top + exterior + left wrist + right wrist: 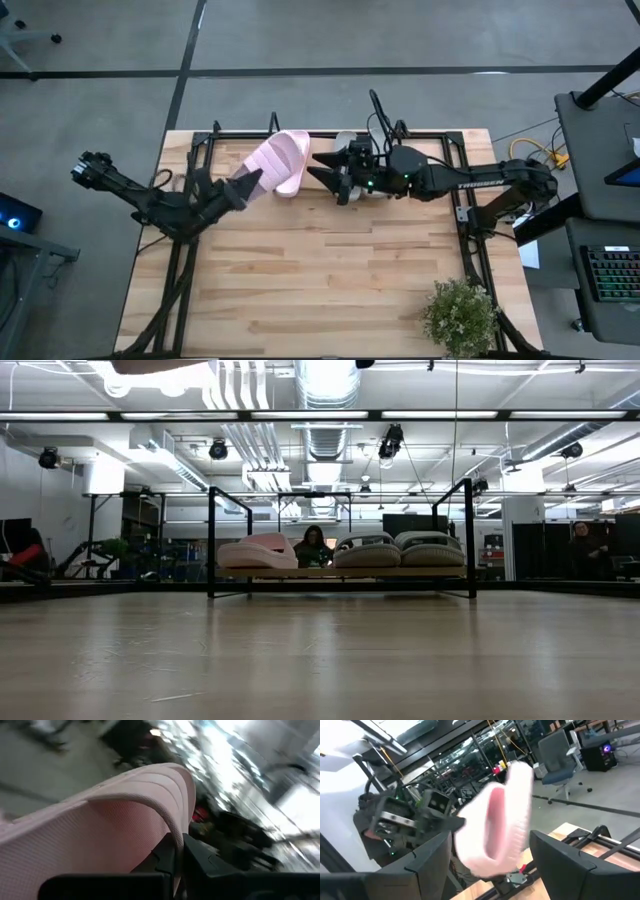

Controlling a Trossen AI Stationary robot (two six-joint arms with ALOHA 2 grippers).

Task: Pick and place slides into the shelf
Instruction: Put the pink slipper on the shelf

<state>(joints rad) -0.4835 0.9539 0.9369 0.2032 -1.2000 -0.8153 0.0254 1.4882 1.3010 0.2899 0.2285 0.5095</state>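
A pink slide (282, 163) is pinched by the left gripper (243, 186) at the table's (330, 290) twelve o'clock edge, the right gripper (322, 166) spread at its three o'clock. The low view shows the shelf (340, 572) carrying another pink slide (257, 552) and two grey slides (398, 550).

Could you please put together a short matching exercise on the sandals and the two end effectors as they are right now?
Things:
1. left end effector
2. right end effector
3. grey slides
4. pink slide on the shelf

States or places:
A. lying side by side toward one end of the shelf
B. open, facing the lifted pink slide
C. shut on the lifted pink slide
D. resting alone at the other end of the board

Pairs: 1-C, 2-B, 3-A, 4-D
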